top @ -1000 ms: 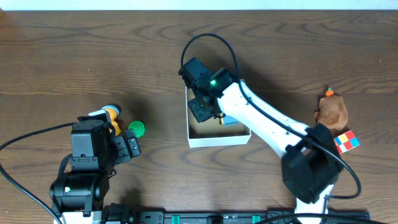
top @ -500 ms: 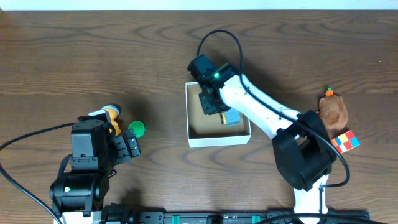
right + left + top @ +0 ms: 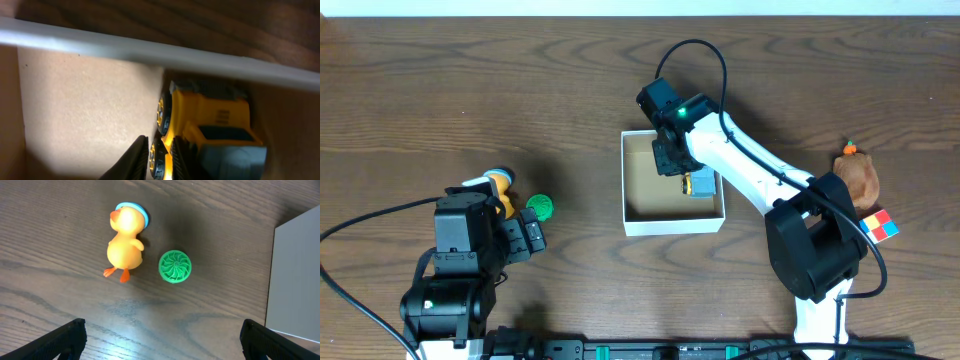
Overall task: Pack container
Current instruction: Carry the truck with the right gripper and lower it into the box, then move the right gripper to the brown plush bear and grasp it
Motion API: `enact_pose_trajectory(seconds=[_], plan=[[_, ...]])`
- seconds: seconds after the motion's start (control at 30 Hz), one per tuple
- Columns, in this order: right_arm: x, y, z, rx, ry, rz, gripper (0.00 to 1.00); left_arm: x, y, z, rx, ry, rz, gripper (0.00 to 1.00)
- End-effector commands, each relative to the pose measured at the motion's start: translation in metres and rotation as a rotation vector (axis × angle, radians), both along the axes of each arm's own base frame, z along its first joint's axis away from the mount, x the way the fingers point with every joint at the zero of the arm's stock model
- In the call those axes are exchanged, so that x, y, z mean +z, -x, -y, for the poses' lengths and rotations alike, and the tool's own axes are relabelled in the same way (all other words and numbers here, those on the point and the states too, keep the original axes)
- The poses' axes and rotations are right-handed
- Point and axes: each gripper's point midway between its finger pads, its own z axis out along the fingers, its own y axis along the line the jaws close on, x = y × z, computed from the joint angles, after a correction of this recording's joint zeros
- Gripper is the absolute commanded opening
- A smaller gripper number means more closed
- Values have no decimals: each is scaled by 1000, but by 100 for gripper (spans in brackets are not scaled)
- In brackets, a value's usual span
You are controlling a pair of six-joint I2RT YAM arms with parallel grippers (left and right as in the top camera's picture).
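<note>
The container [image 3: 670, 226] is a shallow white-walled box with a brown inside, at the table's middle. My right gripper [image 3: 671, 160] reaches into it and is shut on a wheel of a yellow and grey-blue toy truck [image 3: 700, 183] at the box's right wall. In the right wrist view the gripper [image 3: 157, 160] pinches the truck's [image 3: 210, 115] wheel, below the white rim [image 3: 150, 50]. My left gripper [image 3: 162, 342] is open and empty, with a yellow duck [image 3: 125, 235] and a green disc [image 3: 175, 266] beyond it. The container's wall [image 3: 297, 275] shows at the right.
The duck [image 3: 498, 185] and green disc [image 3: 540, 207] lie left of the container, by my left arm. A brown plush toy [image 3: 857, 178] and a coloured cube [image 3: 878, 227] lie at the far right.
My right gripper has moved right and towards the far side inside the container, taking the truck to the right wall. The left arm has not moved.
</note>
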Motion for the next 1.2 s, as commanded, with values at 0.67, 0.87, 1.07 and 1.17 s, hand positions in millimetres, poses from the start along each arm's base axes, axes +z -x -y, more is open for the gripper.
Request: enact_pose_trajectory(seconds=[0.67,0.87,1.07,1.17], plan=[[190,-50,169,-325,-53,304,99,6,-1,-2,17,-1,14,98],[137,-19,277,-414,72,85,99,6,-1,-2,17,-1,15,98],[67,17,320,-409,109,-86,99,6,-1,-2,17,-1,15,98],[41,26,332,-433,121,-106,99,6,-1,-2,17,-1,14,98]])
